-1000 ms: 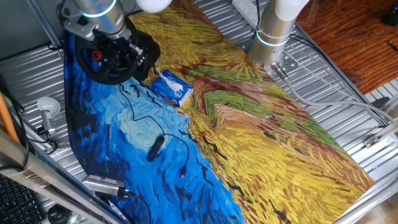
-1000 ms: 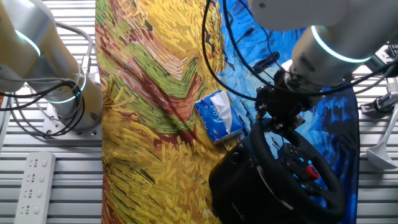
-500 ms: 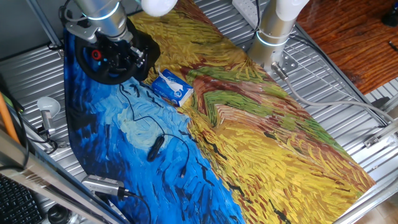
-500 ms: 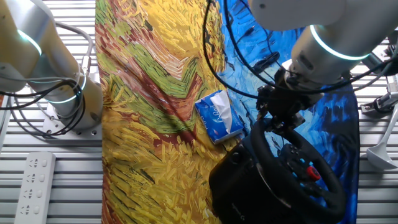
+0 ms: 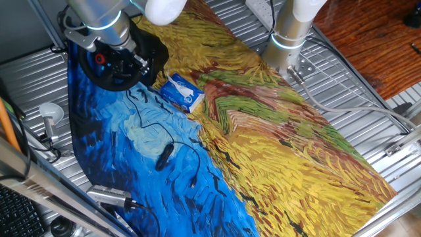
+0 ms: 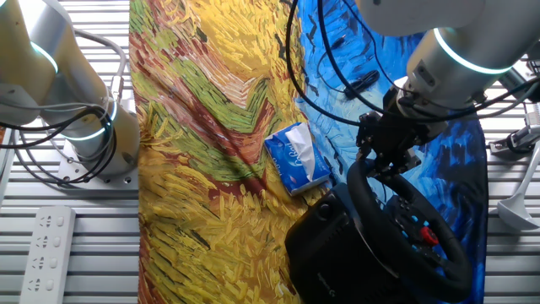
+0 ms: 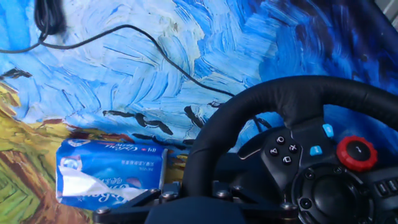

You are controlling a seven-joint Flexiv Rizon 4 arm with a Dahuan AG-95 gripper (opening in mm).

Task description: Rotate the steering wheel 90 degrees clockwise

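The black steering wheel (image 5: pixel 108 69) stands on its black base at the far left end of the painted cloth. It also shows in the other fixed view (image 6: pixel 396 232). In the hand view its thick rim (image 7: pixel 298 93) arcs over the dark hub with small buttons and a red round knob (image 7: pixel 356 153). My gripper (image 7: pixel 194 194) is shut on the rim's left side, and the rim runs down between the fingers. It sits at the wheel's edge nearest the tissue box (image 5: pixel 129 58) and over the rim's upper end in the other fixed view (image 6: pixel 386 165).
A small blue-white tissue box (image 5: pixel 182 92) lies on the cloth beside the wheel (image 6: pixel 297 156) (image 7: pixel 109 174). A black cable with a small puck (image 5: pixel 163 156) trails over the blue cloth. A second arm's base (image 5: pixel 287 39) stands at the table's far side.
My gripper has shifted a little along the wheel's edge with the rim in it, and the wheel has turned slightly. The tissue box has not moved.
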